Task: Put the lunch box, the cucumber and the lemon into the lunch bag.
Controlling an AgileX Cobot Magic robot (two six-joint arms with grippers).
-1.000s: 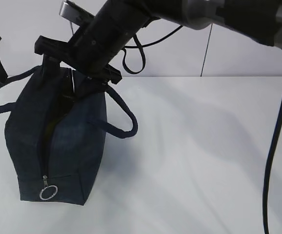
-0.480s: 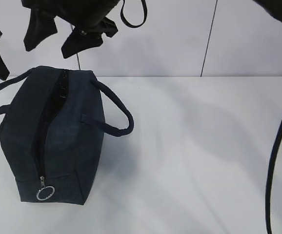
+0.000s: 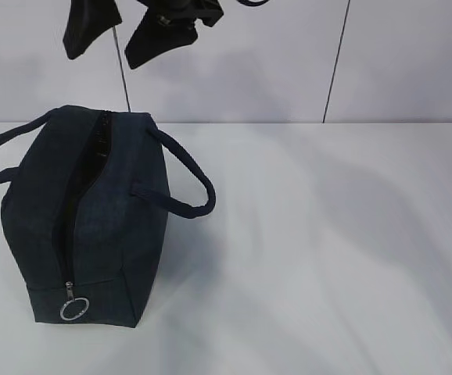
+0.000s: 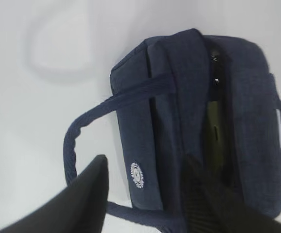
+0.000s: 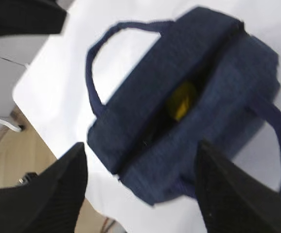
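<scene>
The navy lunch bag [image 3: 93, 226] stands at the left of the table with its top zipper open and its silver ring pull [image 3: 74, 309] hanging at the near end. In the right wrist view the yellow lemon [image 5: 182, 103] lies inside the bag [image 5: 189, 111]. In the left wrist view a dark olive-green shape [image 4: 214, 133], perhaps the cucumber, shows in the opening of the bag [image 4: 179, 121]. The lunch box is hidden. My right gripper [image 3: 105, 58] [image 5: 140, 145] hangs open and empty high above the bag. My left gripper [image 4: 145, 162] is open and empty above the bag's left side.
The bag's two looped handles [image 3: 195, 191] droop out to either side. The white table [image 3: 328, 250] stretches to the right of the bag, and a panelled wall [image 3: 335, 62] stands behind. The table's edge and a wooden floor [image 5: 28, 160] show in the right wrist view.
My right gripper has risen from the bag's opening to the top of the view, open. The left gripper has moved up and left, almost out of view. The bag has settled.
</scene>
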